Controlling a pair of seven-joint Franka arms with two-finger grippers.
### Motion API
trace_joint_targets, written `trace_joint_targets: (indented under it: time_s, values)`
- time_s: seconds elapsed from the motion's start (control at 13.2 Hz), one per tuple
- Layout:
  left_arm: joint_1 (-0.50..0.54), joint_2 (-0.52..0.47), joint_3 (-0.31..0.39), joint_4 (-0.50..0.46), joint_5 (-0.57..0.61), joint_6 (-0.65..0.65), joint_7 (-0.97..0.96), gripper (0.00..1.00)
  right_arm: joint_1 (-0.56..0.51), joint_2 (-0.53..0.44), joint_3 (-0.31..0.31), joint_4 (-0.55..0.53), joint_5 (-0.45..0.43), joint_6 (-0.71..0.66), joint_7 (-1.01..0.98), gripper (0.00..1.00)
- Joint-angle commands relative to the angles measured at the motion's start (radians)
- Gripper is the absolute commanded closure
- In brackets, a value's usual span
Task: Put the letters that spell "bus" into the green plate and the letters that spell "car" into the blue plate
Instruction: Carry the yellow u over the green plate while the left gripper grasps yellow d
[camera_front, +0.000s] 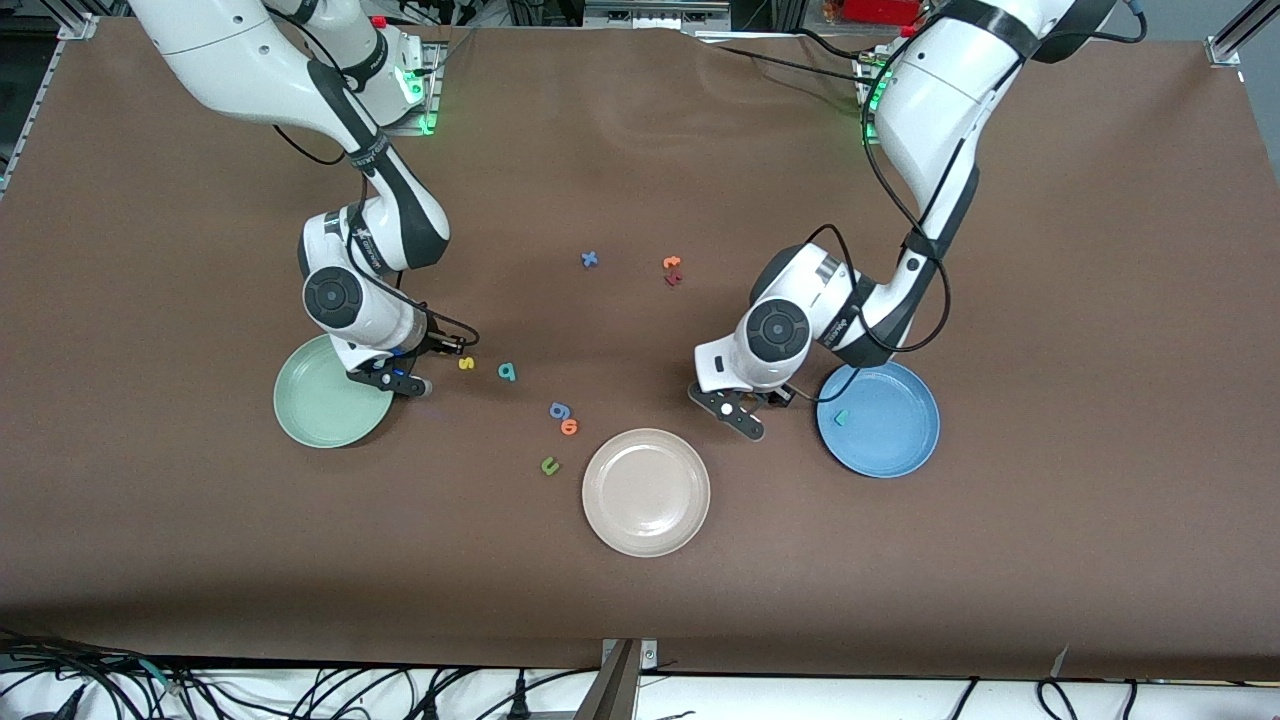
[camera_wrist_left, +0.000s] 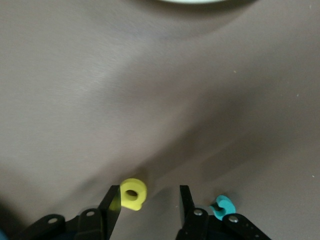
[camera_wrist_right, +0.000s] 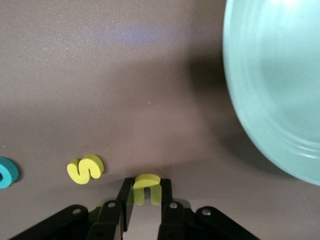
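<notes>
My right gripper (camera_front: 405, 385) is low at the table beside the green plate (camera_front: 310, 410), shut on the yellow u (camera_wrist_right: 147, 187). The yellow s (camera_front: 466, 364) and teal b (camera_front: 507, 372) lie just toward the middle. My left gripper (camera_front: 745, 415) is down between the beige plate and the blue plate (camera_front: 890, 440). Its jaws stand open around the yellow a (camera_wrist_left: 133, 193), which touches one finger; the other finger is apart from it. A teal letter (camera_wrist_left: 223, 206) lies just outside that gripper (camera_wrist_left: 149, 190). Another teal letter (camera_front: 842, 417) lies in the blue plate.
A beige plate (camera_front: 646, 490) sits nearest the front camera. A blue g (camera_front: 559, 410), an orange letter (camera_front: 570, 427) and a green u (camera_front: 549, 465) lie near it. A blue x (camera_front: 589, 259), orange t (camera_front: 672, 262) and dark red letter (camera_front: 673, 279) lie toward the bases.
</notes>
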Motion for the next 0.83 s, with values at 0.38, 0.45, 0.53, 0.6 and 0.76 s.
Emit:
trace_joint_targets:
  time_s: [0.38,0.45,0.53,0.6,0.76]
  values:
    - [-0.007,-0.001,0.007,-0.027,0.138,0.009,-0.026,0.42,-0.002,-0.033,0.009,0.088,0.005,-0.137,-0.039,1.0]
    - [-0.007,0.0,0.007,-0.029,0.138,0.009,-0.036,0.42,-0.004,-0.039,0.005,0.117,0.01,-0.182,-0.071,1.0]
    - [-0.008,0.0,0.007,-0.031,0.141,0.009,-0.048,0.42,-0.007,-0.05,-0.003,0.133,0.012,-0.213,-0.115,1.0]
    - [-0.01,0.003,0.007,-0.032,0.141,0.009,-0.049,0.44,-0.008,-0.058,-0.032,0.14,0.012,-0.23,-0.17,1.0]
    - [-0.01,0.008,0.007,-0.031,0.141,0.009,-0.051,0.55,-0.011,-0.067,-0.101,0.148,0.012,-0.241,-0.32,1.0]
